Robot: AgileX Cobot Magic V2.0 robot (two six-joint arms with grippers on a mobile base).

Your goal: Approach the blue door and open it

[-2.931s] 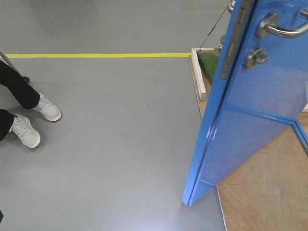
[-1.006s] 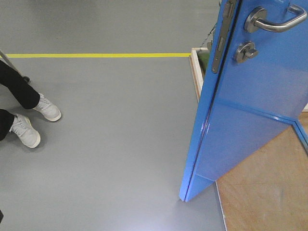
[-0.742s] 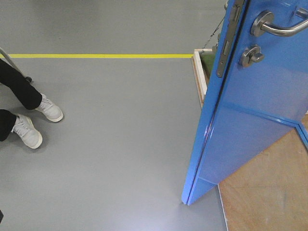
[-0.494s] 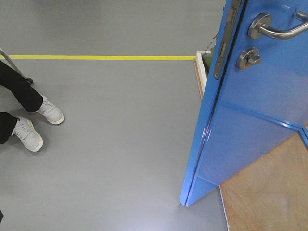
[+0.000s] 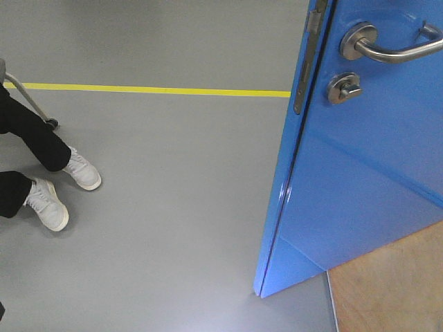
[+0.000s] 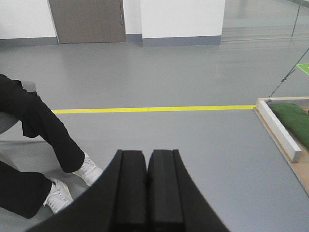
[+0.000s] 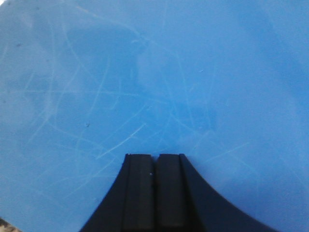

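The right gripper (image 7: 155, 162) has its two black fingers pressed together with nothing between them. It points at 12 o'clock straight into the blue door (image 7: 154, 72), whose scratched glossy panel fills the right wrist view. Whether the tips touch the panel cannot be told.

The left gripper (image 6: 147, 159) is likewise closed on nothing, its pads meeting flat, and it is aimed at 12 o'clock over the grey floor (image 6: 193, 145). Beyond it a yellow line (image 6: 154, 108) crosses the floor from 9 to 3 o'clock. At 8 o'clock sits a person (image 6: 34, 121) in black trousers, with white sneakers (image 6: 89, 170) on the floor. At 3 o'clock lies a white wooden frame (image 6: 280, 130) with a green mat (image 6: 294, 118) just inside it. Far off at 11 o'clock stands a brown door (image 6: 87, 19).

In the front-facing view the blue door takes up the side from 1 to 5 o'clock. It is swung out, with its free edge towards the camera and its lower corner near 6 o'clock, just over the floor. A metal latch plate (image 5: 304, 62) runs down that edge. On the face at 1 o'clock sits the silver lever handle (image 5: 391, 50), roughly level, with the round thumb-turn lock (image 5: 344, 88) just below its rosette. A plywood board (image 5: 387, 283) shows under the door at 5 o'clock.
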